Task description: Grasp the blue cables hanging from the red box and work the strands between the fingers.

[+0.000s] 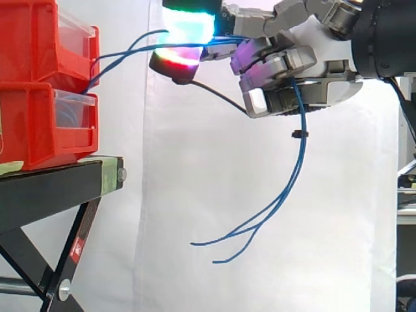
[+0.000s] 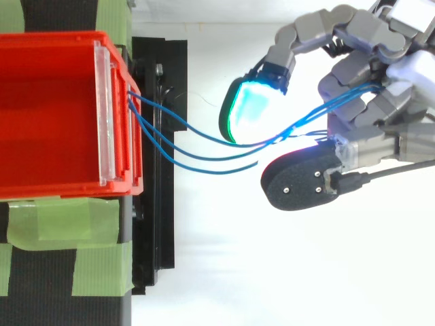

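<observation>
Side and top views of the cable-working task. The hand (image 1: 305,65), entering at the upper right of the frame, is closing its curled fingers around the blue cables (image 1: 303,156), with the strands passing between a green-cyan fingertip pad (image 1: 188,26) and a red-magenta pad (image 1: 175,58) just beneath it. The cables are emerging from the front of the stacked red bins (image 1: 39,123) at the left edge, which are resting on a black stand (image 1: 52,188), and are spanning the open gap to the hand; their free ends are dangling below it toward the lower centre. In the top view the strands (image 2: 204,157) are fanning out from the bin rim (image 2: 115,183) toward the hand (image 2: 380,88), and one appears to be ending short of it. The grasp is judged complete; working the strands between the fingers is under way or remaining.
</observation>
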Tool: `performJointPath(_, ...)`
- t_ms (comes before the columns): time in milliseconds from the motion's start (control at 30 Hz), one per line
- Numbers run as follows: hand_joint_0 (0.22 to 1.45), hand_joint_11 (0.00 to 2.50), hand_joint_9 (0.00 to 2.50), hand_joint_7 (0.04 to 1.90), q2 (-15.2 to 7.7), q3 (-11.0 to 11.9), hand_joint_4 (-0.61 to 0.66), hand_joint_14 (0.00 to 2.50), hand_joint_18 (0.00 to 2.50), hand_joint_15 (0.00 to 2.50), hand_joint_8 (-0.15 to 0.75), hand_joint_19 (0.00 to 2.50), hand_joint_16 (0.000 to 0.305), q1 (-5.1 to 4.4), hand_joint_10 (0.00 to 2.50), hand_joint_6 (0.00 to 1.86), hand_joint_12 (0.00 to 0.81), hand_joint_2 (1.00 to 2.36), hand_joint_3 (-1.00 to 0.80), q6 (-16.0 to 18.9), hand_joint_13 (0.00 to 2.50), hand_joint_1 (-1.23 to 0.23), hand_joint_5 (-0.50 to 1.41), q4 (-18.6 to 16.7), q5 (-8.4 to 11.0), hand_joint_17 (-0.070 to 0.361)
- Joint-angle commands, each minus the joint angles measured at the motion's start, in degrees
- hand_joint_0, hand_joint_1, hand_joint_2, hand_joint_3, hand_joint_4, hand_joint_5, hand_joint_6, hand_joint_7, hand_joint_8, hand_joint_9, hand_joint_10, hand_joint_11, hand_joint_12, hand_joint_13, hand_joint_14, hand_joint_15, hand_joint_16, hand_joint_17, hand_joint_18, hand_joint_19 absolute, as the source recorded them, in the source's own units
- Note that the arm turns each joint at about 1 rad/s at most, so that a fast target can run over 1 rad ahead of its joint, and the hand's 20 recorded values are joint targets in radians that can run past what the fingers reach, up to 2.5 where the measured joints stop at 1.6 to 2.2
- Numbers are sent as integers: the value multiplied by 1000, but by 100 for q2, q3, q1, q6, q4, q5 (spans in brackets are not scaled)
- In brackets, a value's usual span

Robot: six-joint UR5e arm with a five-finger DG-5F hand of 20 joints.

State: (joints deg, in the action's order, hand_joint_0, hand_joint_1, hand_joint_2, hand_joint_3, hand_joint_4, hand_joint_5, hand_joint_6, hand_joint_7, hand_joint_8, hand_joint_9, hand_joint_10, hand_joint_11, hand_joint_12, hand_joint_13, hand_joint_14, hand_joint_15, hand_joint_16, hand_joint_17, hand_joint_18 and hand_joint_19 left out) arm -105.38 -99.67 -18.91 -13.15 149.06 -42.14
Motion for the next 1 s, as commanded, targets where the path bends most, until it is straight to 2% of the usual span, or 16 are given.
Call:
performJointPath(0,1068,2461,1274,821,0,0,219,2500,2421,1407,492,512,248,-25,2500,1023,646,1016,-564,14,1785,-797,-40,0,13,186)
performJointPath(200,1025,2461,1274,811,0,0,221,2500,2421,1407,492,512,248,-51,2500,1076,646,1015,-560,14,1785,-758,-14,-9,13,186)
performJointPath(400,1125,2461,1274,787,0,0,207,2500,2421,1407,492,512,248,-104,2500,1127,646,1018,-277,75,1785,-706,13,-17,13,186)
performJointPath(467,1163,2461,1274,805,0,0,198,2500,2421,1407,492,512,248,-121,2500,1107,646,1013,-112,137,1785,-683,45,-17,13,186)
performJointPath(567,1178,2461,1274,826,0,0,197,2500,2421,1407,492,512,248,-130,2500,1072,646,1005,-6,260,1785,-677,85,-17,13,186)
performJointPath(667,1181,2461,1274,827,0,0,197,2500,2421,1407,492,512,248,-139,2500,1062,646,1004,-4,436,1785,-679,88,-17,13,186)
performJointPath(800,1202,2461,1274,835,0,0,189,2500,2421,1407,492,512,248,-148,2500,1037,646,1006,-14,462,1785,-693,88,-35,13,186)
performJointPath(967,1297,2461,1274,857,0,0,117,2500,2421,1407,492,512,248,-174,2500,985,646,1008,6,559,1785,-709,125,-53,13,186)
